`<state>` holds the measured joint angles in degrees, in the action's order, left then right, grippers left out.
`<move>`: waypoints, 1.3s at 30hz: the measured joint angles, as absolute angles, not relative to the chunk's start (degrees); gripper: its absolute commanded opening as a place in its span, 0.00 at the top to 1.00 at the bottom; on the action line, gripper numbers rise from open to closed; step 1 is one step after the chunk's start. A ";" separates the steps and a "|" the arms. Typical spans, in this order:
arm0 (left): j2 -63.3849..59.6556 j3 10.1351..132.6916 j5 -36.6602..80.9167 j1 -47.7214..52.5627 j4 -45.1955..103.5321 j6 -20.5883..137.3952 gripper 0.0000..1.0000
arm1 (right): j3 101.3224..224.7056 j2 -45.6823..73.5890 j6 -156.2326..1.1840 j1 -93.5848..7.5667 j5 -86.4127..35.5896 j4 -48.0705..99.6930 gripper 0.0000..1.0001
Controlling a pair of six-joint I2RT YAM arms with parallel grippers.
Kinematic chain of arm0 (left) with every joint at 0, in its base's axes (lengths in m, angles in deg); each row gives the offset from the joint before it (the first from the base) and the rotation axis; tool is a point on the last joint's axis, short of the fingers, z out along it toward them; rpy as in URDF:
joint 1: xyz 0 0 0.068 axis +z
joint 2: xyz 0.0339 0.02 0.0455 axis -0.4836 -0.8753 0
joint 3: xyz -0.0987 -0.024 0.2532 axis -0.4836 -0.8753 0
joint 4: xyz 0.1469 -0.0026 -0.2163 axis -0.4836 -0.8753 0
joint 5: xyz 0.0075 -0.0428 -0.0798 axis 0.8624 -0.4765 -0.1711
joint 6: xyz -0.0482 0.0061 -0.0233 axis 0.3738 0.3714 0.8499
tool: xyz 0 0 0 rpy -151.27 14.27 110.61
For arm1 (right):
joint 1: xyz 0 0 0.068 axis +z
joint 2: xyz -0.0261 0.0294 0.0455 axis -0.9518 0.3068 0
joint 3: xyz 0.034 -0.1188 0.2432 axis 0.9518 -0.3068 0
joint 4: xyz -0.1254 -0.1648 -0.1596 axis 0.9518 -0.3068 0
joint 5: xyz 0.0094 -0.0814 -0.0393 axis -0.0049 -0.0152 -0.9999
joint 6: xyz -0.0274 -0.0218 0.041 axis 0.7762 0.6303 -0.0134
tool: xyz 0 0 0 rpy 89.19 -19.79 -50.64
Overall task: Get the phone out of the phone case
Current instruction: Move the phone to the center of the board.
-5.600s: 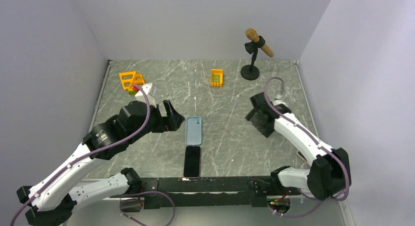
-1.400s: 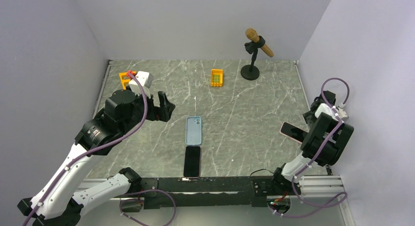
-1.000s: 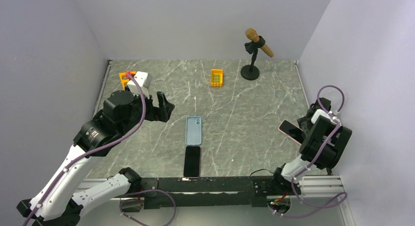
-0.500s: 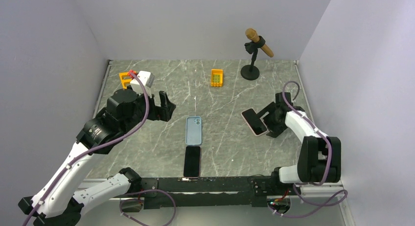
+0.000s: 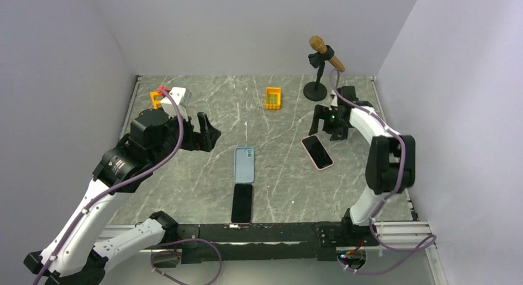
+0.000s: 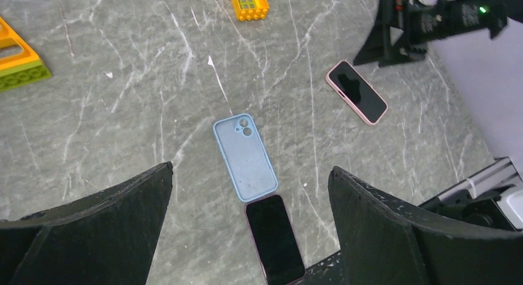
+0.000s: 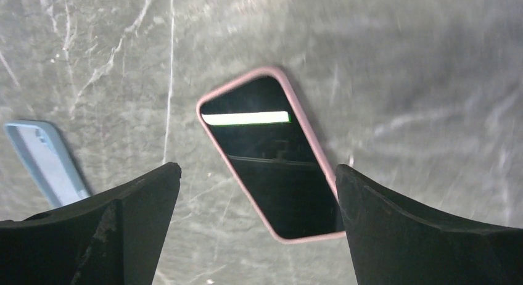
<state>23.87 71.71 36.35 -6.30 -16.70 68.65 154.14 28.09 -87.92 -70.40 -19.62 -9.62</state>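
Note:
A phone in a pink case (image 5: 317, 152) lies screen up on the marble table, right of centre. My right gripper (image 5: 329, 121) hovers just behind it, open and apart from it. In the right wrist view the pink-cased phone (image 7: 271, 155) lies below the wide jaws of that gripper (image 7: 257, 169). A light blue phone case (image 5: 243, 165) lies in the middle with its camera cutout showing. A bare black phone (image 5: 242, 203) lies right below it. My left gripper (image 5: 209, 132) stands open left of the blue case (image 6: 245, 156), holding nothing.
A microphone on a black stand (image 5: 321, 66) stands at the back right, close behind the right gripper. An orange toy brick (image 5: 273, 97) lies at the back centre. An orange and green brick (image 6: 18, 60) lies at the back left. Walls enclose three sides.
The right gripper carried the pink-cased phone in from the right edge, set it down on the table, let go and drew back toward the microphone stand. The left arm barely moved.

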 measured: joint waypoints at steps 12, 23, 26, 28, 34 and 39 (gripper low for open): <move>23.76 71.75 25.22 -4.29 -21.47 74.59 0.01 | 164.24 42.39 -70.28 -63.64 -19.60 -15.13 0.01; 24.86 71.75 22.58 -4.05 -25.03 80.34 0.00 | 160.57 42.58 -73.17 -56.93 -32.91 -17.19 0.03; 25.97 71.75 21.94 -4.05 -25.10 81.96 0.01 | 160.61 42.71 -74.57 -56.32 -33.04 -18.26 0.09; 26.63 71.65 21.07 -4.05 -25.08 83.20 0.01 | 160.94 43.04 -76.45 -56.34 -33.02 -19.02 0.15; 29.51 66.60 18.36 -4.05 -24.29 90.24 0.01 | 161.14 43.26 -87.97 -56.52 -33.52 -19.68 0.52; 31.37 57.94 15.14 -4.05 -24.27 98.44 0.01 | 158.21 40.73 -97.17 -56.39 -31.34 -17.43 0.82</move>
<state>31.37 57.94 15.14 -4.05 -24.27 98.44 158.21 40.73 -97.17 -56.39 -31.34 -17.43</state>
